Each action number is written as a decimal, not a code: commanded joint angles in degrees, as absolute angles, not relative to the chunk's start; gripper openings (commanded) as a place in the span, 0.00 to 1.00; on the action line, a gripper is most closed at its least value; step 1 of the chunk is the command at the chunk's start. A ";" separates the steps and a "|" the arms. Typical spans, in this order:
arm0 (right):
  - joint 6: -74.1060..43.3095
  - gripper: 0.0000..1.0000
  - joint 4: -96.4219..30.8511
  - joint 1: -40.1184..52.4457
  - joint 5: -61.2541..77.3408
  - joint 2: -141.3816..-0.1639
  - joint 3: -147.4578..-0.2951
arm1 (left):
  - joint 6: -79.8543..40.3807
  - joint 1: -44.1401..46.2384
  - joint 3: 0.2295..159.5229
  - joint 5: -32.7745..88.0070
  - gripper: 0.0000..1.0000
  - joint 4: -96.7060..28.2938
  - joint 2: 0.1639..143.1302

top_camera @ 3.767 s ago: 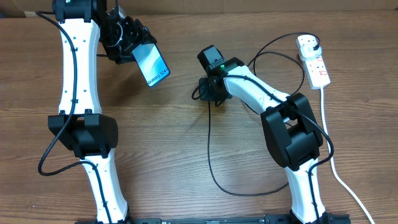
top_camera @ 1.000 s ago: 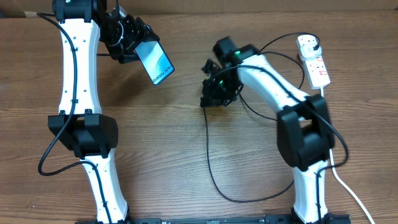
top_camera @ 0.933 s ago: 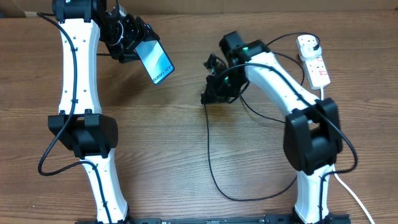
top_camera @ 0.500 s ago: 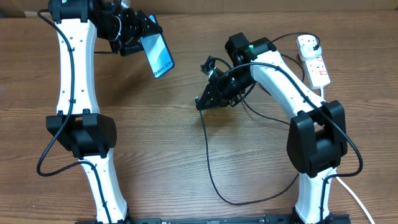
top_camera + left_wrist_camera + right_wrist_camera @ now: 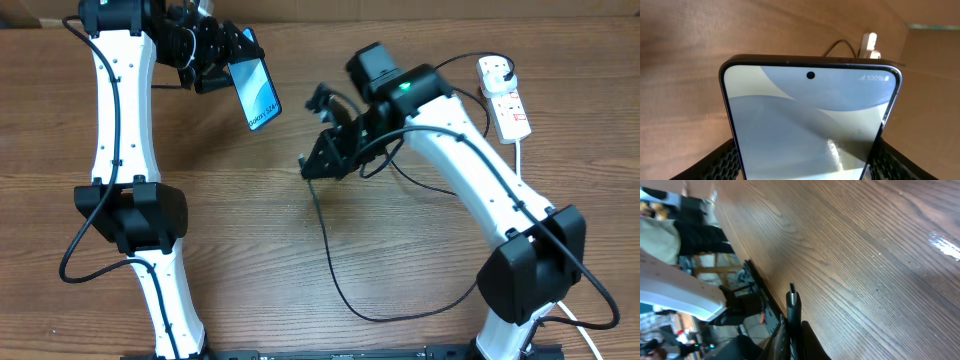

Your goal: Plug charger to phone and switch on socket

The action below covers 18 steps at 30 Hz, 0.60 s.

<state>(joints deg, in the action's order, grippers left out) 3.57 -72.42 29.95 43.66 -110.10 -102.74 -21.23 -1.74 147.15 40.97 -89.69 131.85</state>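
My left gripper (image 5: 228, 72) is shut on the phone (image 5: 253, 91), holding it tilted above the table at the back left. The phone's light screen (image 5: 810, 120) fills the left wrist view between the black pads (image 5: 722, 162). My right gripper (image 5: 318, 162) is shut on the charger's black connector tip (image 5: 793, 305), which sticks out past the fingers above the table. It is to the right of the phone and lower. The black charger cable (image 5: 335, 270) hangs down from it and loops over the table. The white socket (image 5: 505, 100) lies at the back right with a plug in it.
The socket's thick white cord (image 5: 535, 250) runs down the right edge of the table. The black cable loops wide across the front middle. In the right wrist view the table edge and people's legs (image 5: 685, 235) show beyond it.
My right gripper has lifted the connector and moved it left toward the phone, the arm stretching out. My left gripper has raised and turned the phone more upright.
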 commanded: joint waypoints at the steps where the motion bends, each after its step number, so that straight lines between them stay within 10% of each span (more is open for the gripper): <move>1: -0.10 0.04 -71.16 32.64 38.87 -109.58 -103.26 | -22.52 -0.58 148.55 42.41 0.04 -91.39 131.90; 18: -5.32 0.04 -67.61 36.25 37.82 -109.60 -103.26 | -18.65 1.91 148.55 30.68 0.04 -96.82 131.90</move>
<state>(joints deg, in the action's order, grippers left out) -3.42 -68.34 36.21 36.71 -110.10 -102.74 -20.73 1.54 147.15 31.42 -96.66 131.85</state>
